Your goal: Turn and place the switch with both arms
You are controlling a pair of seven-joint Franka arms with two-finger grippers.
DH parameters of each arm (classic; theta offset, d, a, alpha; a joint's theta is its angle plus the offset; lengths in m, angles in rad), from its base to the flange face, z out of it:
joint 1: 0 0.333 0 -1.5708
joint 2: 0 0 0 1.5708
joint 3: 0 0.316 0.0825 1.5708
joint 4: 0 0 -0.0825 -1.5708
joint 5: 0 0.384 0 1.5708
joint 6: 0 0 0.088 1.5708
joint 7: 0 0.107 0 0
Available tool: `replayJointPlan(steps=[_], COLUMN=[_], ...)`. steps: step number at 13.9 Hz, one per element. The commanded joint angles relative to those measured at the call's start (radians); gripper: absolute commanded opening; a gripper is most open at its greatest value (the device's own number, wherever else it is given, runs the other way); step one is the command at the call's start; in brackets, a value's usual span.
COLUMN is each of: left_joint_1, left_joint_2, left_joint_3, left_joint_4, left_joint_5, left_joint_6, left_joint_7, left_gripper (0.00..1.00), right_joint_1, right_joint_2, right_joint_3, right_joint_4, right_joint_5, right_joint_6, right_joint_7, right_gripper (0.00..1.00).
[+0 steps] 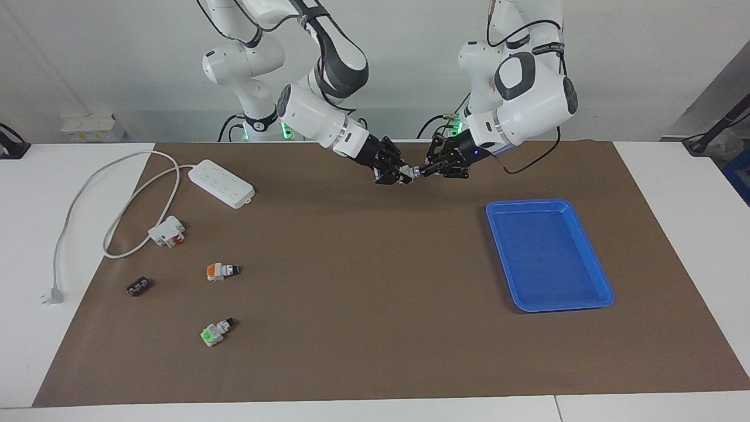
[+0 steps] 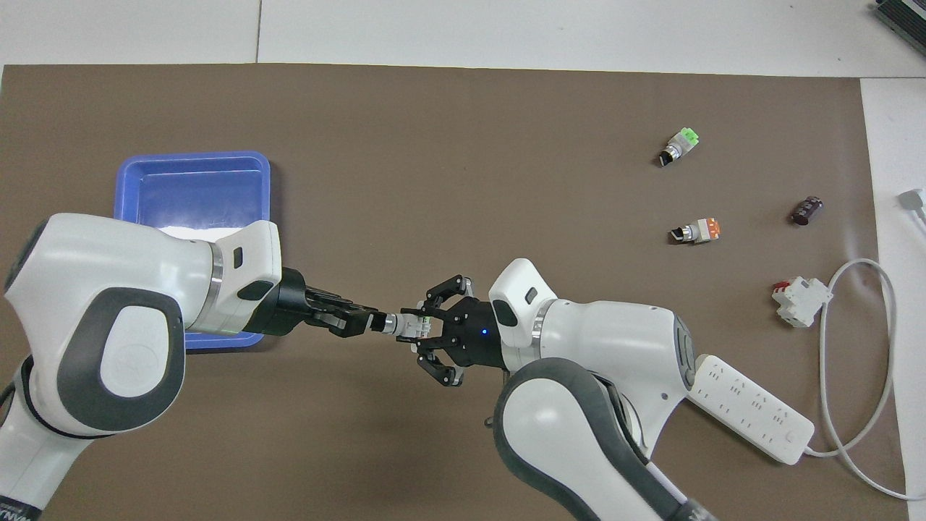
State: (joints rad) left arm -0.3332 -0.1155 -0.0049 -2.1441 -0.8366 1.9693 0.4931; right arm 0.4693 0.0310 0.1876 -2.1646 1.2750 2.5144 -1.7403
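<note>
Switch: the switch hangs in mid-air between my two grippers, above the brown mat, lying roughly level with its black knob end toward the left arm.
Right gripper: my right gripper is clamped on the switch's white-grey body, fingertips pressed in on it while the outer links splay to the sides; in the facing view it sits at.
Left gripper: my left gripper meets the switch at the knob end, its fingers drawn in around the black knob; I read it as pinching the knob. In the facing view it is at.
Tray: the blue tray lies on the mat toward the left arm's end of the table, with the left arm over part of it in the overhead view.
Other parts: an orange-ended switch and a bright-green-ended switch lie toward the right arm's end, well apart from the grippers, the green one farther from the robots.
Also there: a white power strip with its cable, a white breaker block, and a small dark part.
</note>
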Motion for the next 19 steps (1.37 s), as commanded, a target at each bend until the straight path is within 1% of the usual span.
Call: replayJointPlan(steps=[1,2,3,4,12,16,19], left_joint_1=[-0.018,-0.018,-0.018,-0.02,-0.03,-0.033,-0.049], left_joint_2=[-0.043,-0.043,-0.044,-0.044,-0.044,-0.038,-0.032], left_joint_3=[0.011,0.011,0.011,0.009,0.009,0.006,0.003], left_joint_4=[-0.057,-0.057,-0.057,-0.059,-0.057,-0.045,-0.04], left_joint_5=[0.014,0.014,0.016,0.016,0.014,0.013,0.007], left_joint_6=[-0.004,-0.004,-0.003,-0.004,0.011,0.017,0.058], left_joint_7=[0.027,0.027,0.025,0.025,-0.008,-0.16,-0.295], left_gripper=[0.11,0.07,0.01,0.0,0.0,0.0,0.0], right_joint_1=[-0.011,-0.011,-0.011,-0.011,-0.011,-0.011,-0.011], right_joint_2=[-0.028,-0.029,-0.029,-0.029,-0.033,-0.033,-0.034], right_joint_3=[0.004,0.004,0.004,0.004,0.004,0.004,0.004], right_joint_4=[-0.009,-0.011,-0.011,-0.011,-0.014,-0.014,-0.012], right_joint_5=[0.026,0.026,0.026,0.026,0.024,0.024,0.024], right_joint_6=[-0.005,-0.006,-0.006,-0.006,-0.006,-0.006,-0.005], right_joint_7=[0.015,0.015,0.013,0.015,0.016,0.016,0.018], right_gripper=[0.0,0.0,0.0,0.0,0.0,0.0,0.0])
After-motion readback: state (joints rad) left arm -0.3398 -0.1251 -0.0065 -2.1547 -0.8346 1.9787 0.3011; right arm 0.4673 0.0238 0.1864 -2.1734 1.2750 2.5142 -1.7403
